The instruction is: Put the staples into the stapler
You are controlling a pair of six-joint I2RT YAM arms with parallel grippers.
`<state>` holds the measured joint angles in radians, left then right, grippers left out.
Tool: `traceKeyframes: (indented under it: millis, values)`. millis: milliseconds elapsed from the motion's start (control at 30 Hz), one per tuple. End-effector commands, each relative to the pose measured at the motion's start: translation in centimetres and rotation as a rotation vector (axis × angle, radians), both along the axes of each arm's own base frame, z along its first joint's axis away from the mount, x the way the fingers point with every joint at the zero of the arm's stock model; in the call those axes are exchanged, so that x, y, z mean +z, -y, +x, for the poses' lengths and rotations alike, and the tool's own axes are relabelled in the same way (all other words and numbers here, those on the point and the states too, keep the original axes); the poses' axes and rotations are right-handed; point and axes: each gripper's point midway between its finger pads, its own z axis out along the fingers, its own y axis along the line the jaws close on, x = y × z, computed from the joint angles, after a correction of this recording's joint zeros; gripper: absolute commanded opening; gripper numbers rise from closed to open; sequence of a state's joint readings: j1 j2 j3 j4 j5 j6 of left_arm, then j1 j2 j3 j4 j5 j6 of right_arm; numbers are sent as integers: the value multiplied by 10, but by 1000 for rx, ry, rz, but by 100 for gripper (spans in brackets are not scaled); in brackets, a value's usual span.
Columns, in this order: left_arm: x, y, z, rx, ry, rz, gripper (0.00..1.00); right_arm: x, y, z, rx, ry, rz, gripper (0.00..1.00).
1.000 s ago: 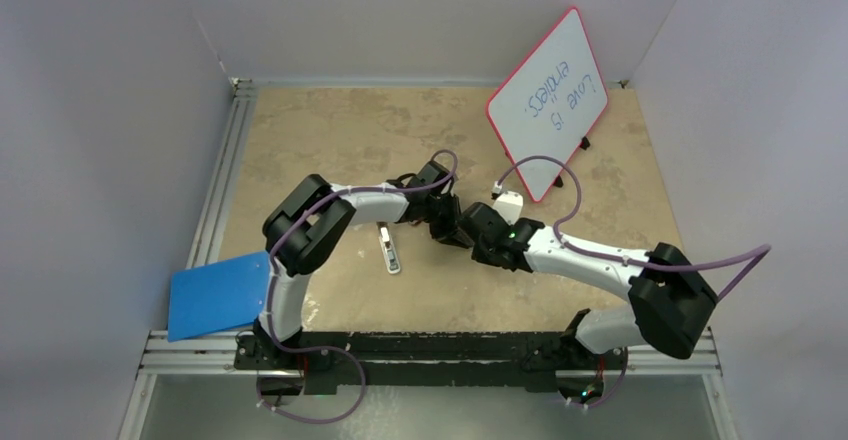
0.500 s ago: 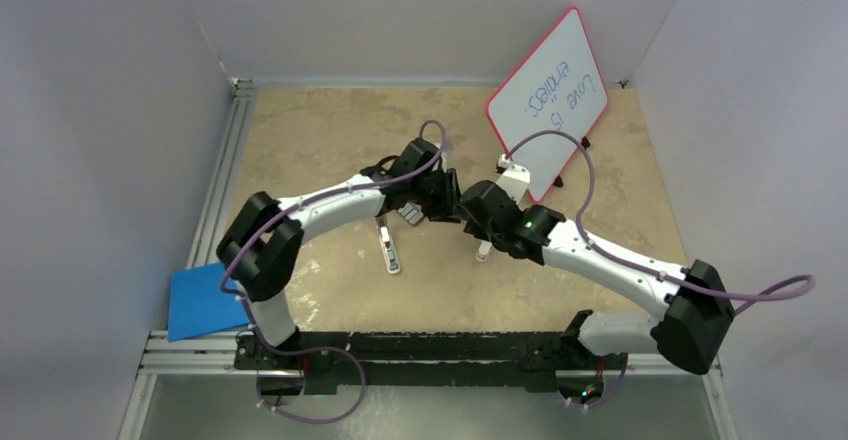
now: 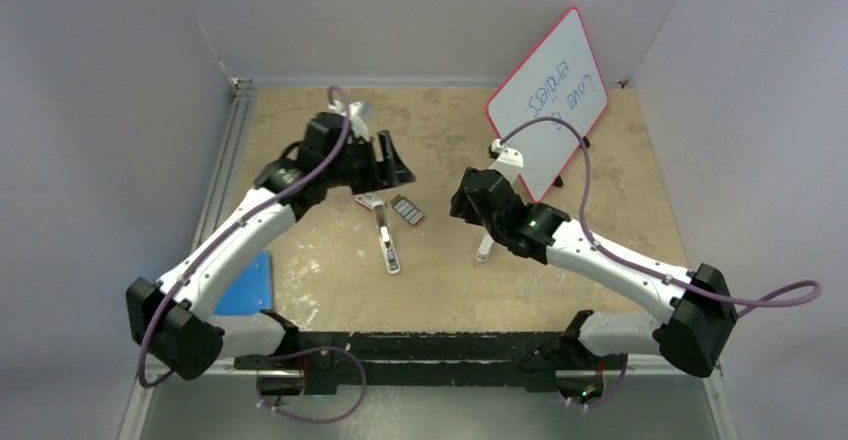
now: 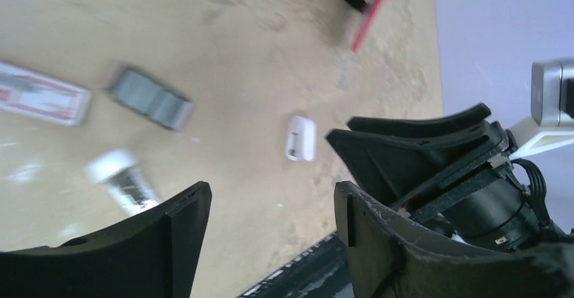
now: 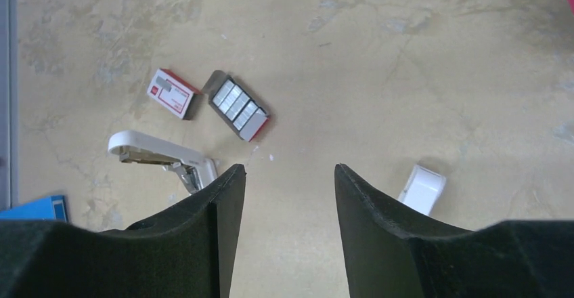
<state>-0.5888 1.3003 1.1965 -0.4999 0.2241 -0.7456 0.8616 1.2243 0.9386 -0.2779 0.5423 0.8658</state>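
Observation:
The staples [image 5: 238, 105] lie as grey strips in a small open tray [image 3: 407, 210] on the table. Beside it is the red-and-white sleeve [image 5: 173, 93], apart from the tray [image 4: 149, 98]. The white stapler [image 3: 387, 245] lies just in front of them, hinged open with its metal track showing [image 5: 162, 154]. My left gripper [image 3: 392, 162] hovers behind and left of the tray, open and empty [image 4: 271, 193]. Right of the tray, my right gripper [image 3: 462, 205] is raised, its jaws apart with nothing between them [image 5: 290, 173].
A short stubby white piece [image 3: 485, 250] lies right of the stapler [image 5: 423, 188]. A red-framed whiteboard [image 3: 548, 100] stands at the back right. A blue sheet [image 3: 248, 285] sits at the near left by the aluminium rail [image 3: 220, 190].
Both grippers met over the table's middle a second ago. They have since opened and drawn apart, the left arm swinging back left. Tray and sleeve now lie separate on the table.

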Motion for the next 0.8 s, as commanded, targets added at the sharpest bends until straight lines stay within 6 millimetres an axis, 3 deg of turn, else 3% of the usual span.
traceKeyframes:
  millis: [0, 100, 200, 367, 433, 567, 767]
  values:
    - [10, -74, 2, 98, 25, 115, 69, 28, -42, 14, 170, 83, 56, 55]
    - [-1, -109, 2, 186, -14, 162, 69, 29, -69, 25, 284, 114, 18, 60]
    - [-33, -134, -5, 248, -105, 171, 68, 25, -98, 28, 363, 90, -17, 64]
    - [-78, -161, -16, 301, -221, 113, 63, 34, -145, 33, 451, 124, -16, 69]
    - [-92, -162, -20, 299, -259, 83, 62, 31, -163, 35, 471, 120, -33, 70]
    - [-111, -147, -28, 243, -319, -9, 59, 6, -183, 38, 467, 61, -84, 64]
    - [-136, -126, -38, 168, -408, -130, 56, -31, -188, 35, 441, -6, -196, 62]
